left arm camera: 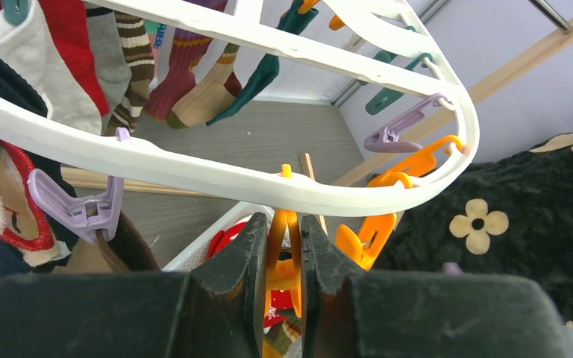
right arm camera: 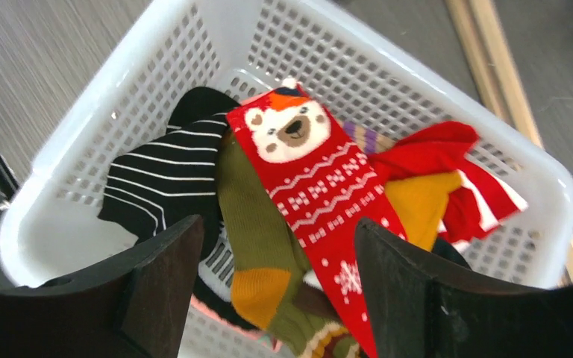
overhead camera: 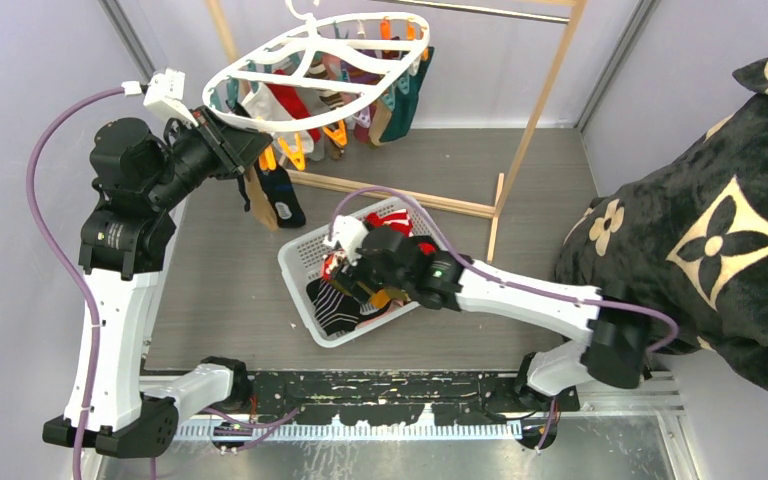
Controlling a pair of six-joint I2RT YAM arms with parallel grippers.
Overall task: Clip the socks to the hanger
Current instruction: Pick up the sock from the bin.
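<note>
Two lilac walls flank the grey tabletop; left pincer clamped on an orange peg, right pincer spread above the basket.

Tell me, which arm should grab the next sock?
Probably right. The right gripper is open just above the basket, red bear sock below its jaws. The left gripper is up at the hanger, pinching an orange peg.

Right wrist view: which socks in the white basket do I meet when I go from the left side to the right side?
black-and-white striped sock → olive sock → red bear-patterned sock → mustard sock
</note>
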